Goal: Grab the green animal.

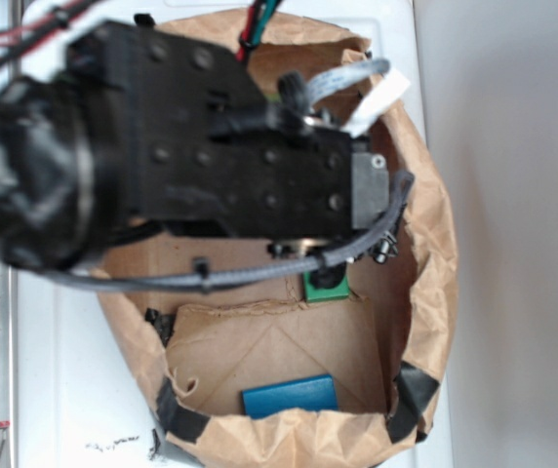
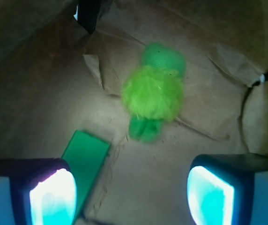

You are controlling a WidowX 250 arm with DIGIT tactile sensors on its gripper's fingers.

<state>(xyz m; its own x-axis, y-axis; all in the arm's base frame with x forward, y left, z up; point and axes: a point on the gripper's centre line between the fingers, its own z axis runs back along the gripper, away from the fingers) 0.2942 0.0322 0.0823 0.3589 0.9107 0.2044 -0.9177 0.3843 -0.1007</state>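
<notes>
The green animal lies on the brown paper floor of the bag in the wrist view, a fuzzy lime body with a smoother green head at the far end and stubby legs toward me. My gripper stands open below it, with bare paper and part of a flat green block between its fingers. The left pad and the right pad glow cyan. In the exterior view the arm covers the animal.
A flat green block lies beside the left finger, also showing as the green block under the arm. A blue block rests at the bag's near end. The paper bag walls rise all around, with black tape at corners.
</notes>
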